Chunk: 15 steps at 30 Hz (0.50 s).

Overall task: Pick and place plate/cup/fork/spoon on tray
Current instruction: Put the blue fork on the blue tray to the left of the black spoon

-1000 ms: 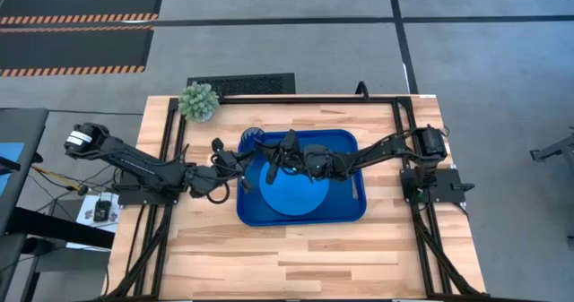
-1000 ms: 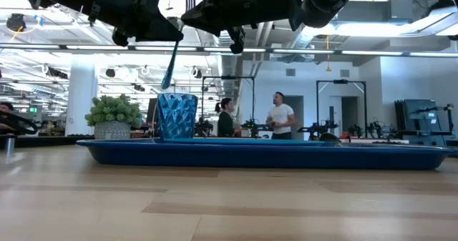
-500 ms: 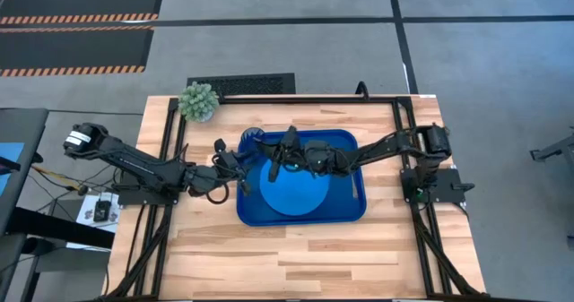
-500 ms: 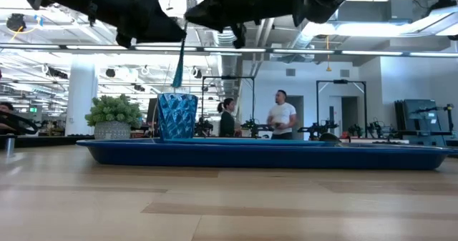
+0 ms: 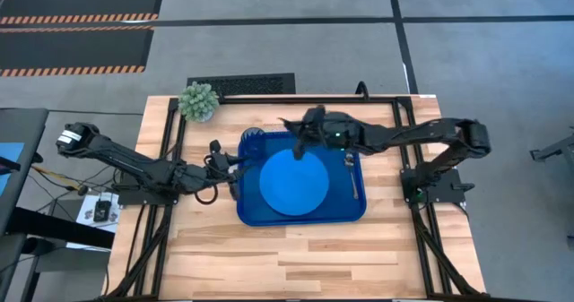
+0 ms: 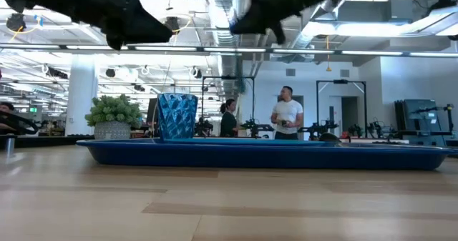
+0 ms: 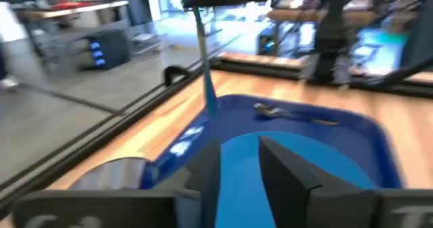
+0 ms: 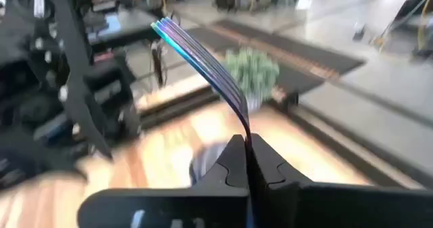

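Wooden table [image 5: 296, 248] — right gripper [image 8: 247, 150] clamps fork [image 8: 199, 55]; left gripper [image 7: 240, 164] parted, empty.

Right gripper [image 5: 305, 133] up over the far rim of the tray [image 5: 359, 208], fingers pinched tight on the fork [image 8: 196, 52], and left gripper [image 5: 235, 169] up by the tray's left rim, its two fingers [image 7: 287, 174] spread apart.

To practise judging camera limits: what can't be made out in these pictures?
- Low view: the spoon is hidden behind the tray rim.
- High view: the fork, held in the right gripper, is too small to see.
- Right wrist view: blur smears the table.
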Available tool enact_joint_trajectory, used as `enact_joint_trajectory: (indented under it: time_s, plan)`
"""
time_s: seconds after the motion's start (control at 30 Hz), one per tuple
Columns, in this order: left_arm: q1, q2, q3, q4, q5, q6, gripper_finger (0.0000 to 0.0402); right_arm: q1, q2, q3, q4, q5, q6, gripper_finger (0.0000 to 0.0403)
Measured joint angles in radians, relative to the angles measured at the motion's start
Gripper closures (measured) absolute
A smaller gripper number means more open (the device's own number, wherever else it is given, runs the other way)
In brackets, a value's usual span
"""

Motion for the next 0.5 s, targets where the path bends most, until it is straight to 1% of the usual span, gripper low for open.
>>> enact_joint_trajectory:
  time_s: [0.13, 0.23, 0.27, 0.37, 0.5]
  plan:
    - [0.0, -0.068, -0.067, 0.065, 0.078, 0.021, 0.0355, -0.052, -0.126, -0.158, -0.073, -0.095, 0.117, 0.04]
    - [0.0, -0.11, -0.095, 0.091, 0.105, 0.044, 0.039, -0.071, -0.219, -0.27, -0.11, -0.14, 0.236, 0.04]
    - [0.0, -0.122, -0.103, 0.091, 0.106, 0.046, 0.0396, -0.072, -0.249, -0.302, -0.126, -0.15, 0.28, 0.04]
    - [0.005, -0.148, -0.126, 0.089, 0.106, 0.049, 0.0395, -0.062, -0.326, -0.382, -0.178, -0.167, 0.411, 0.04]
    - [0.013, -0.152, -0.127, 0.067, 0.102, 0.045, 0.0397, -0.052, -0.381, -0.463, -0.24, -0.166, 0.554, 0.0399]
